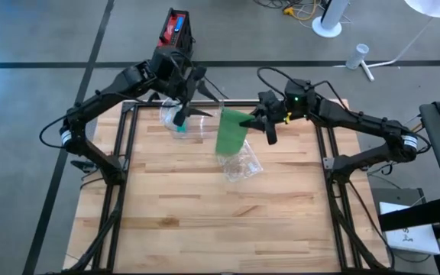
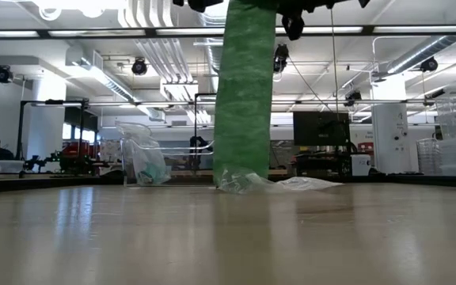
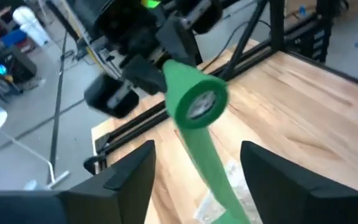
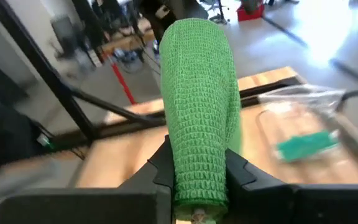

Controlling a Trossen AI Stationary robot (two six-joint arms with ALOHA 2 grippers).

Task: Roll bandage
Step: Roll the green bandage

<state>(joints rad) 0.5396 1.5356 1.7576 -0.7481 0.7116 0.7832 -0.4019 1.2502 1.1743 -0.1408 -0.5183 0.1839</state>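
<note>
Right gripper [image 4: 197, 171] has its fingers clamped on the green bandage roll [image 4: 197, 106], held above the wooden surface [image 1: 205, 214]. Loose tail hangs down to a clear wrapper [image 1: 240, 165]. Left gripper [image 3: 197, 180] faces the roll, fingers apart, holding nothing.

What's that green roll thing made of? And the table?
The green bandage roll looks like soft, matte, stretchy woven fabric: a crinkly mesh weave shows where the right gripper pinches it. The table looks like smooth, light wood, likely butcher-block: jointed planks with grain.
</note>
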